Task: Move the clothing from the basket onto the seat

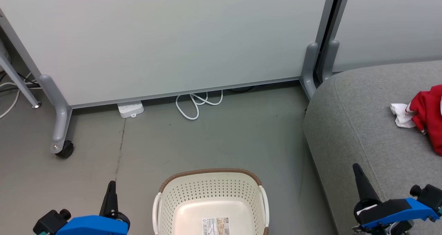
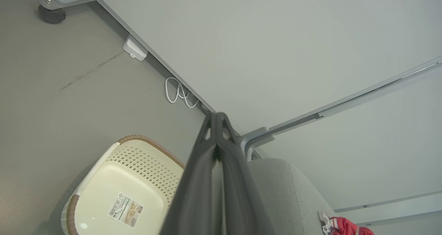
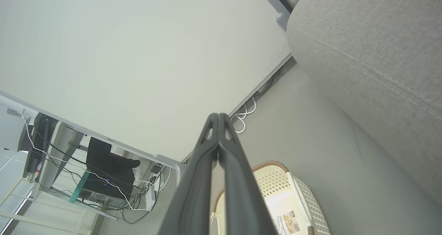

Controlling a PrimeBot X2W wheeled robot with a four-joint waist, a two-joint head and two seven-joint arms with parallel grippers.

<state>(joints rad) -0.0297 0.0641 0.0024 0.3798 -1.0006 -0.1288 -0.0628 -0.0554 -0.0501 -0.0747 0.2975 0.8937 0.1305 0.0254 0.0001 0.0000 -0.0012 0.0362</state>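
The cream basket (image 1: 210,172) stands on the grey floor (image 1: 207,138) between the robot's two arms, its pale bottom in plain sight with a paper label (image 1: 215,225) stuck to it. To its right, the red clothing (image 1: 428,112) lies on the grey seat (image 1: 359,124), a crumpled white piece (image 1: 400,116) at its left edge, well apart from the basket. The left tool (image 1: 111,188) hangs left of the basket, its dark fingers pressed together on nothing. The right tool (image 1: 357,171), likewise pinched together and empty, shows against the seat's near edge. Behind, a white power strip (image 1: 130,109) and a looped white cable (image 1: 198,104) lie at the foot of a pale wheeled partition (image 1: 172,38).
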